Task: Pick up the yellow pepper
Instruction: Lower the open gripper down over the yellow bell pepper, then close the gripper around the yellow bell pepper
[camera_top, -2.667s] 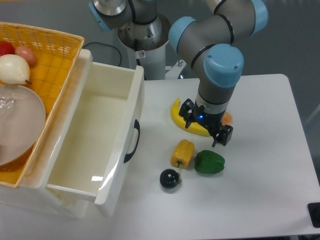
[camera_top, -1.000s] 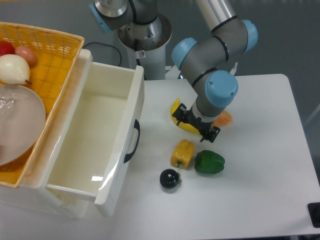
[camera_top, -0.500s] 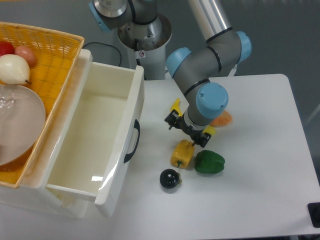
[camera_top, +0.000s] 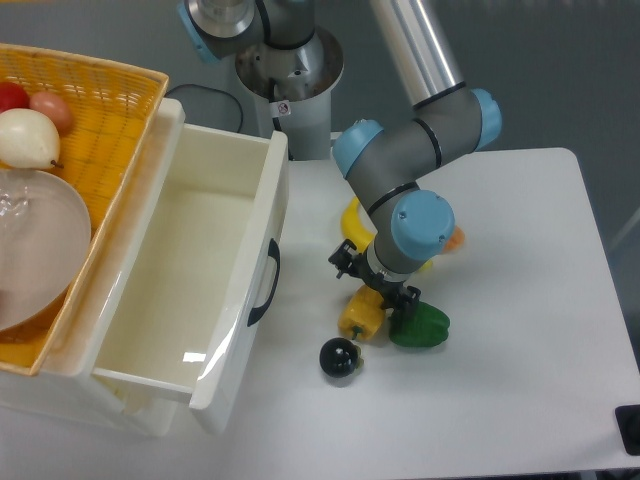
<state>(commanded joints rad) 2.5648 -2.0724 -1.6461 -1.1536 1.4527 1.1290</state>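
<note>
Yellow pepper (camera_top: 361, 315) sits right under your gripper (camera_top: 373, 283), fingers spread wide over its top, not clamped on it, green pepper (camera_top: 419, 327) just beside.

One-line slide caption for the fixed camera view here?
UR5e gripper poised over the yellow pepper, beside the green pepper and a dark round fruit, on a white table.
</note>
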